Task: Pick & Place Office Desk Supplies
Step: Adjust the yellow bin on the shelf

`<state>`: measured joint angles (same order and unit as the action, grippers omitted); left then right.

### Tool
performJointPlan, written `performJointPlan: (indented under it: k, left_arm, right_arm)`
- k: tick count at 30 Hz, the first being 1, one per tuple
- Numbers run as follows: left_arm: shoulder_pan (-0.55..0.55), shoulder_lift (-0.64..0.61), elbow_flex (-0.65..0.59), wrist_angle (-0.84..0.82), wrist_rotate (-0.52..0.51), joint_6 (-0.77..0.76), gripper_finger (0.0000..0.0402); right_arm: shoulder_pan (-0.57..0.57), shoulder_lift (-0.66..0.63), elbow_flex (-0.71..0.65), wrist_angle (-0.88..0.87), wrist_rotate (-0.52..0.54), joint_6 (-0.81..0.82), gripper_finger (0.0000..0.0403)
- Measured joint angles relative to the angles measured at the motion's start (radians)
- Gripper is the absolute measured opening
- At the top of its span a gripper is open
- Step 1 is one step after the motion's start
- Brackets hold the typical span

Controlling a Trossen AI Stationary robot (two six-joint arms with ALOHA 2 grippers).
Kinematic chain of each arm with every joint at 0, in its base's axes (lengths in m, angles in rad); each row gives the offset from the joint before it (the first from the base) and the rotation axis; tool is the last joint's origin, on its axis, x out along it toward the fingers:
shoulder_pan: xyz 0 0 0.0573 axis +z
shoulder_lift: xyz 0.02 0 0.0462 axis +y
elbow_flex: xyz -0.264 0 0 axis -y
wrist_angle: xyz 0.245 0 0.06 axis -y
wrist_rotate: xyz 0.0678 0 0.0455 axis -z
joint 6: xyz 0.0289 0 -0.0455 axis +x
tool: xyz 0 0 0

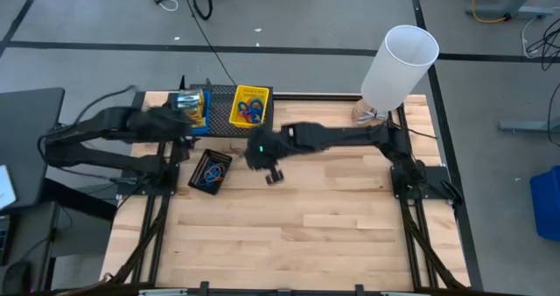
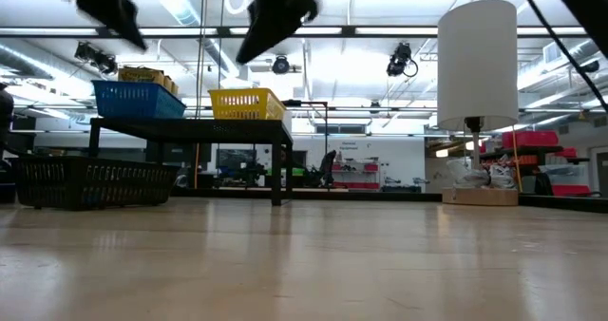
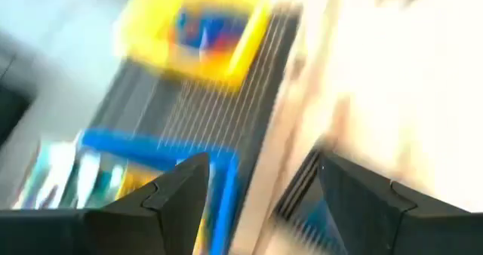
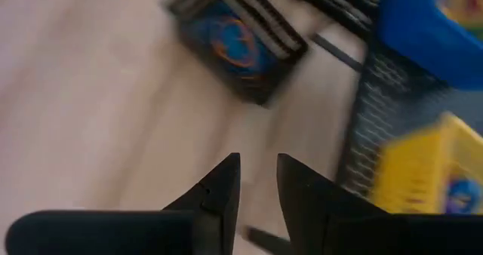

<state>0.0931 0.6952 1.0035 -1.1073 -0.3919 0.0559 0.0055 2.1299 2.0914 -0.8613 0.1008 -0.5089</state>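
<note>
A black wire rack point(image 1: 223, 125) stands at the table's far left and carries a blue bin point(image 1: 194, 109) with crayon boxes point(image 2: 147, 74) and a yellow bin point(image 1: 249, 106) with coloured loops. A black bin point(image 1: 210, 171) holding loops rests on the table in front of the rack. My left gripper point(image 3: 260, 172) hovers open above the rack's near left corner point(image 1: 182, 137), nothing between its fingers. My right gripper point(image 4: 258, 168) hangs over the table just right of the black bin point(image 1: 249, 156). Its fingers stand a narrow gap apart with nothing between them.
A tall white cylinder point(image 1: 398, 64) on a small wooden base point(image 2: 480, 196) stands at the table's far right. The bare wooden tabletop point(image 1: 306, 235) spreads over the near half and right. In the low view both grippers hang high above the table.
</note>
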Motion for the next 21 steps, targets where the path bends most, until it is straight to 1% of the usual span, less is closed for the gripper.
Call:
performJointPlan:
  k: [2,4,6,9,12,18,21]
  left_arm:
    - [-0.034,-0.075,0.000,0.108,0.048,-0.002,0.0257]
    - [-0.064,-0.137,0.000,0.196,0.088,0.000,0.0257]
    - [-0.091,-0.182,0.001,0.241,0.107,0.013,0.0257]
    - [-0.112,-0.221,0.000,0.260,0.098,0.048,0.0257]
    - [-0.114,-0.234,0.000,0.264,0.088,0.071,0.0257]
    - [-0.114,-0.224,-0.013,0.266,0.088,0.095,0.0257]
    - [-0.114,-0.216,-0.032,0.277,0.085,0.103,0.0257]
  right_arm:
    - [-0.039,0.002,0.000,0.012,0.021,-0.021,0.0099]
    - [-0.070,0.002,0.000,0.061,0.038,-0.048,0.0099]
    - [-0.092,0.001,0.001,0.085,0.051,-0.056,0.0099]
    - [-0.118,0.001,0.004,0.097,0.057,-0.061,0.0106]
    - [-0.143,0.000,0.004,0.084,0.060,-0.045,0.0132]
    - [-0.176,0.000,0.004,0.106,0.064,-0.014,0.0214]
    - [-0.190,0.007,0.007,0.110,0.053,-0.012,0.0228]
